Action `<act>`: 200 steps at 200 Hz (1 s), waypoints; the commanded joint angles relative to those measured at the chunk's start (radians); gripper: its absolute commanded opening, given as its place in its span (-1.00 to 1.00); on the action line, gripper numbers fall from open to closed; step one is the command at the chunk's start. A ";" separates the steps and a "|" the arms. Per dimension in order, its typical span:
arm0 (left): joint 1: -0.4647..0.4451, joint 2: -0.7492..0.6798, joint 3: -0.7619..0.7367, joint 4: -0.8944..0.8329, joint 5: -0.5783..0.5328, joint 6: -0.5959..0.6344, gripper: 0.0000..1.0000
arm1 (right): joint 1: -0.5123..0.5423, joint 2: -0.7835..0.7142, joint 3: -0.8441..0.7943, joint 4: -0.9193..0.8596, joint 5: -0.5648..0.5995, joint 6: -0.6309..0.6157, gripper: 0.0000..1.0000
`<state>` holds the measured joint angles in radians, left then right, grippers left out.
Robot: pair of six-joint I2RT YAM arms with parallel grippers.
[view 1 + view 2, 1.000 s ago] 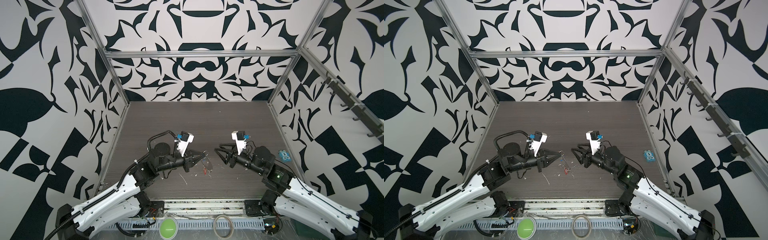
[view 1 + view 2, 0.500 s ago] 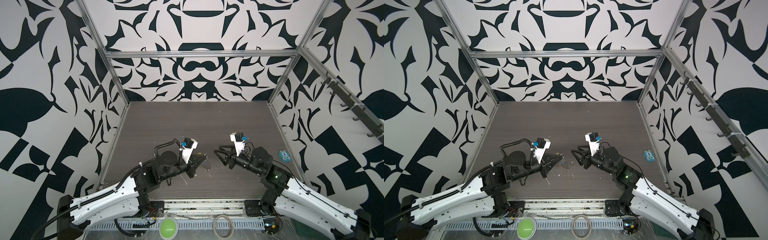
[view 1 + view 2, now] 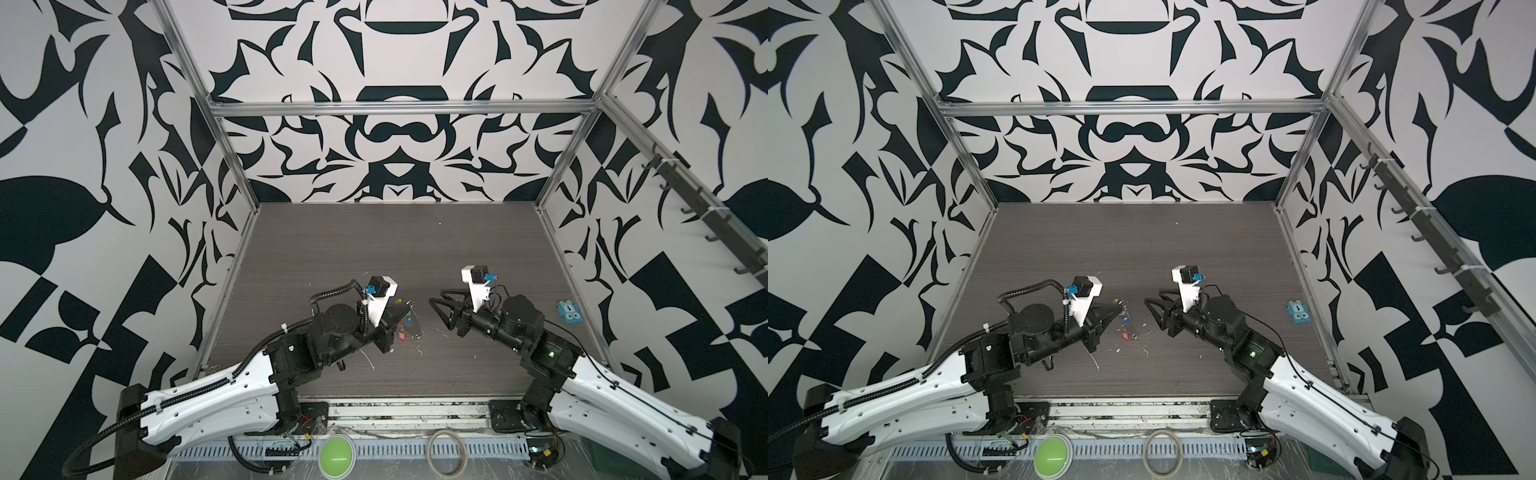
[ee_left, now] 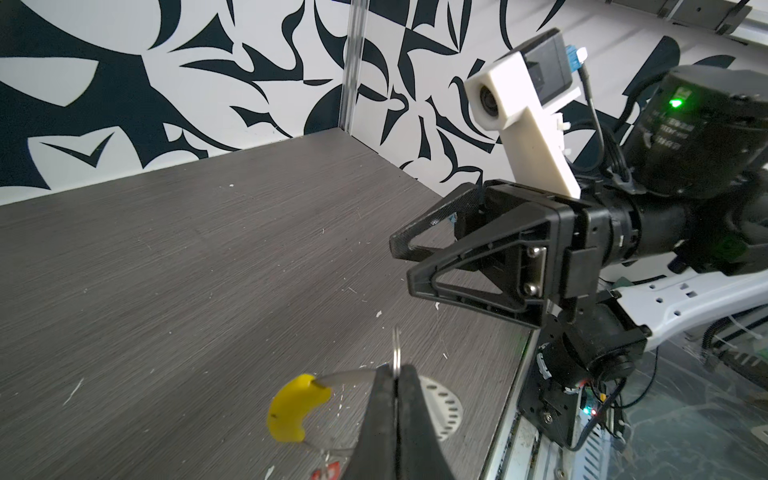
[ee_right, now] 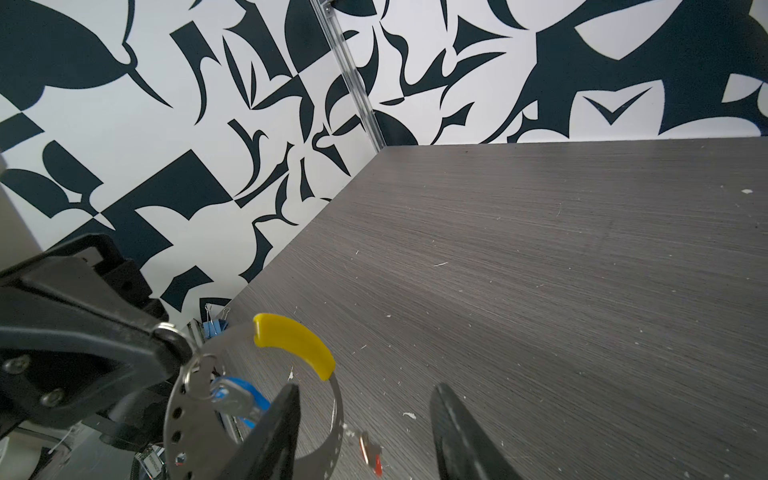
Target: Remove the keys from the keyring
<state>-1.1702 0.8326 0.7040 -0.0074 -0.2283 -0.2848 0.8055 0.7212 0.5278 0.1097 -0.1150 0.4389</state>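
Note:
The keyring (image 5: 169,415) is a grey loop with a yellow sleeve (image 4: 291,411), held up well above the table at mid-front (image 3: 419,328). My left gripper (image 4: 397,370) is shut on a small silver ring of the blue-tagged keys (image 5: 241,390), which hangs on the loop (image 3: 1124,319). The red-tagged keys (image 3: 401,335) hang from the loop's lower arc (image 5: 372,451). My right gripper (image 5: 365,388) is open and empty, facing the loop from the right (image 3: 432,302), a short gap away.
A small blue block (image 3: 568,311) lies near the right wall. Blue binder clips (image 5: 214,324) sit by the left wall's foot. A beige hoop (image 3: 448,451) and a green button (image 3: 337,455) lie beyond the table's front rail. White flecks dot the table.
My left arm has turned its wrist, staying shut and carrying the keyring and tags along. My right gripper has edged slightly left, its jaws a touch wider.

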 commanded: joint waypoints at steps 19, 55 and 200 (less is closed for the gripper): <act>-0.003 -0.043 0.001 0.045 -0.025 0.022 -1.00 | 0.001 0.018 0.059 -0.027 -0.024 -0.078 0.08; -0.001 -0.107 -0.056 0.098 0.016 0.070 -1.00 | 0.001 0.056 0.085 -0.050 -0.073 -0.110 0.07; 0.221 -0.171 -0.168 0.285 0.442 -0.002 -1.00 | 0.128 0.156 0.230 -0.082 -0.142 -0.218 -0.02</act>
<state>-0.9535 0.6529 0.5304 0.2054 0.1272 -0.2565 0.8639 0.8658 0.6884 0.0208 -0.3382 0.2829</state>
